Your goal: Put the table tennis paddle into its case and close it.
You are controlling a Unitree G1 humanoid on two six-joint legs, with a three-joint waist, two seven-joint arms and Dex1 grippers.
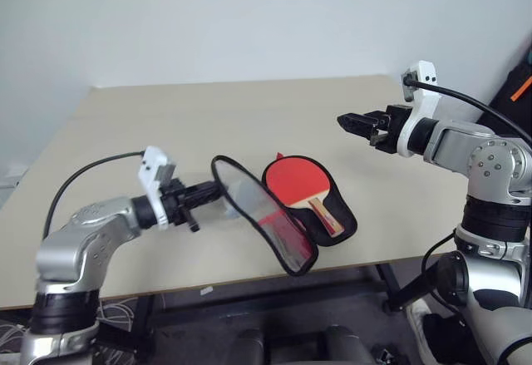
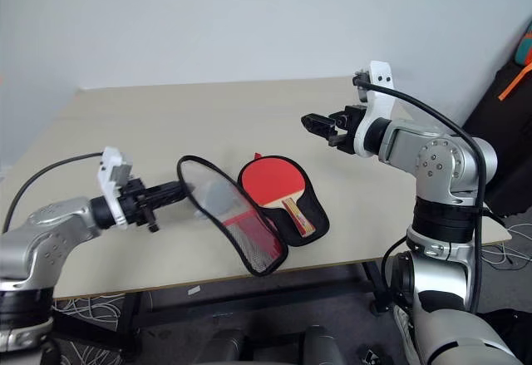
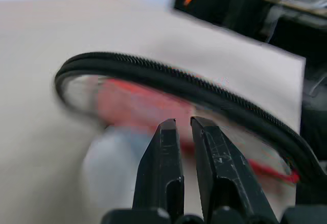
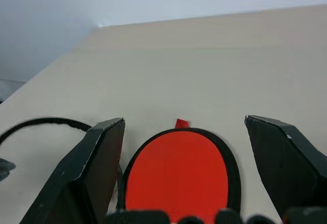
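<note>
gripping case flap (image 1: 249, 207), left hand (image 1: 214, 190)

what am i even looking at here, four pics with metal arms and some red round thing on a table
It is a humanoid robot with two arms, each ending in a two-fingered black gripper. The two wide pictures come from cameras in its head, looking down over its arms at a beige table. The other two come from small cameras on each wrist, looking out along the fingers.

On the table lies an open black case, and the red thing is a table tennis paddle lying in its lower half. The case's clear lid stands up at an angle. The left gripper has its fingers nearly together at the lid's edge, apparently pinching it; contact is hard to confirm. The right gripper hovers open above the table, holding nothing.
</note>
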